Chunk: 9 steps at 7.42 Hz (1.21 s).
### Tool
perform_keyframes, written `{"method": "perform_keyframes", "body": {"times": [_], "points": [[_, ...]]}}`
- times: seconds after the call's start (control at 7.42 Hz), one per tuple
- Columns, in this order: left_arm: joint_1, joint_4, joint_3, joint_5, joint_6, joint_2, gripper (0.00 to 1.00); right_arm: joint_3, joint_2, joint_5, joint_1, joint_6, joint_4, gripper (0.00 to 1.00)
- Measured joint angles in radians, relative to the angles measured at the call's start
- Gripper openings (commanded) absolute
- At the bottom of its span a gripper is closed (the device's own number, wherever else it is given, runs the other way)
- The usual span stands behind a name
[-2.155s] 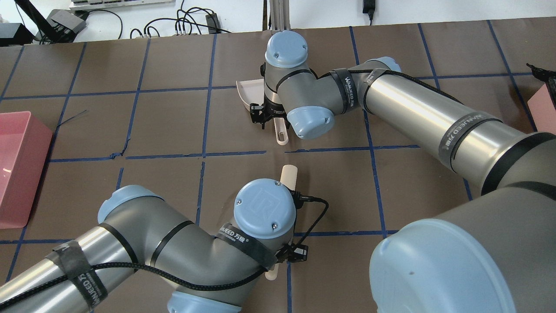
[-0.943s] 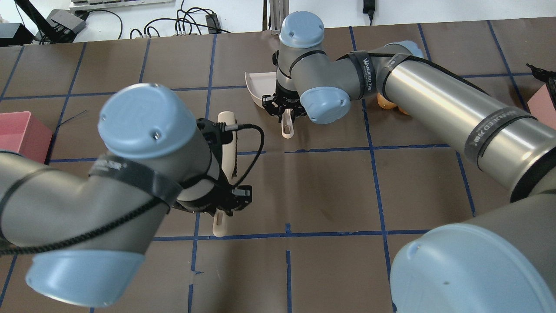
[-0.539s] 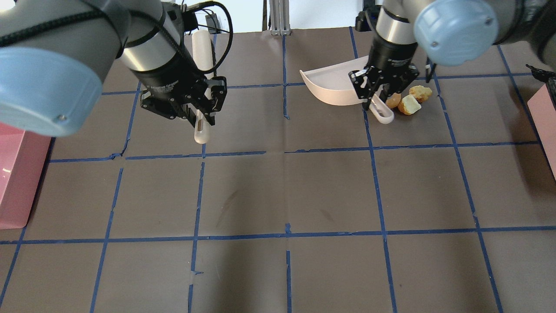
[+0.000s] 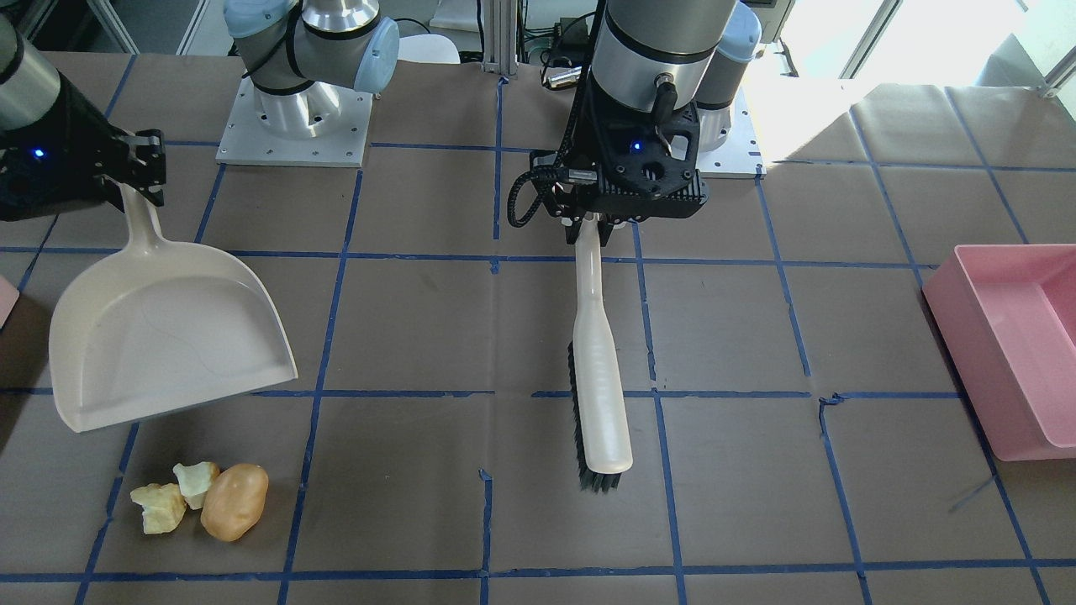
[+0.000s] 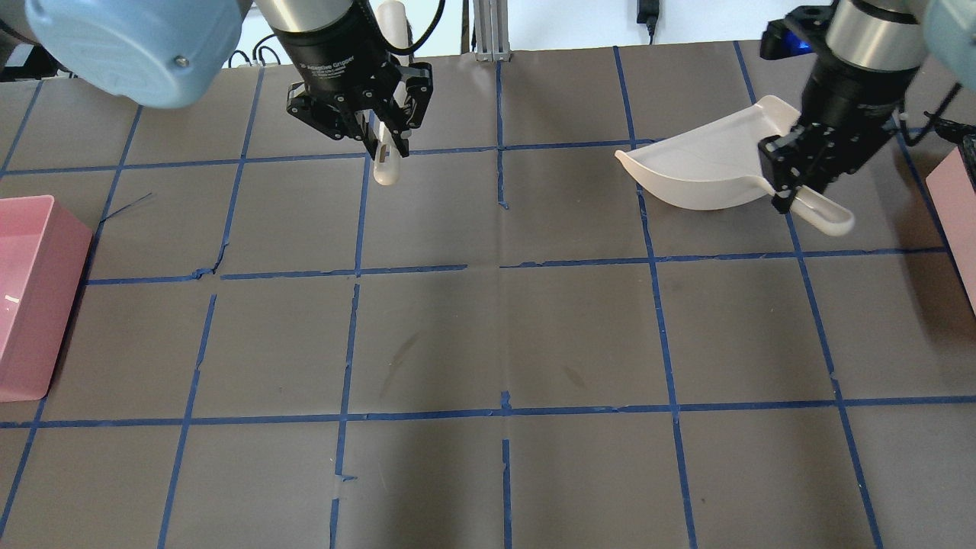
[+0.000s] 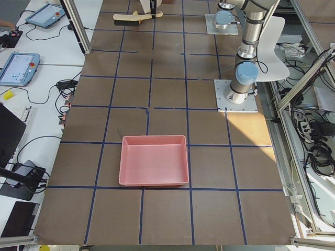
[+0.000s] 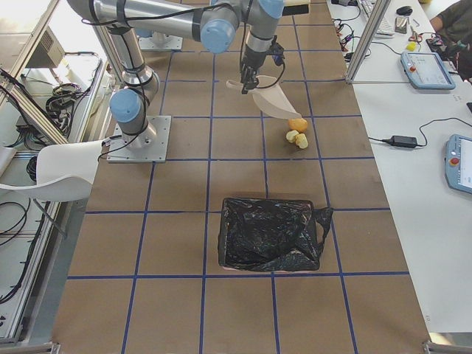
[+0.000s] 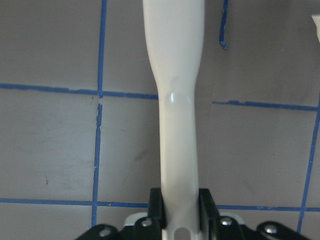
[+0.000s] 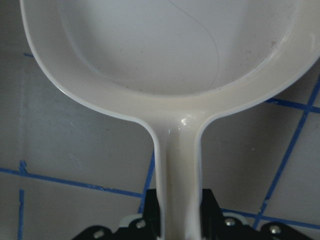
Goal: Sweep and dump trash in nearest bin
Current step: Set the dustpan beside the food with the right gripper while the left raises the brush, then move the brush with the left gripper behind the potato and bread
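My left gripper [image 4: 601,223] is shut on the handle of a cream brush [image 4: 598,370] with dark bristles, and it shows the same in the overhead view [image 5: 381,141] and the left wrist view [image 8: 177,210]. My right gripper [image 4: 134,181] is shut on the handle of a cream dustpan [image 4: 160,336], as the right wrist view [image 9: 177,205] also shows. The pan is empty. The trash, a potato [image 4: 234,502] and two yellow bits [image 4: 160,507], lies on the table just beyond the pan's lip. In the overhead view the dustpan [image 5: 709,171] hides it. A corner of the pale pink bin [image 5: 953,191] shows to the right of it.
A bright pink tub [image 4: 1009,336] stands at the table's end on my left, also in the overhead view [image 5: 30,305]. In the exterior right view the bin [image 7: 269,234] is lined with a black bag. The table is brown paper with a blue tape grid.
Both arms have risen and swung away from the table's middle. The right gripper has carried the dustpan to the right, over the trash. The left gripper has carried the brush farther away.
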Motion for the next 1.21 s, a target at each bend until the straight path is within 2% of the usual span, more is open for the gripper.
{"method": "perform_keyframes", "body": {"times": [0.27, 0.54, 0.94, 1.21], "points": [[-0.035, -0.011, 0.001, 0.006, 0.023, -0.017, 0.0, 0.101, -0.064, -0.021, -0.184, -0.212, -0.037, 0.05], [-0.073, 0.006, 0.003, 0.008, 0.152, -0.065, 0.0, 0.179, -0.073, -0.028, -0.319, -0.369, -0.126, 0.05], [-0.11, 0.064, 0.017, 0.009, 0.263, -0.131, 0.0, 0.332, -0.056, -0.023, -0.358, -0.415, -0.375, 0.05], [-0.138, 0.131, 0.039, 0.009, 0.262, -0.187, 0.0, 0.34, 0.009, -0.019, -0.356, -0.429, -0.433, 0.05]]}}
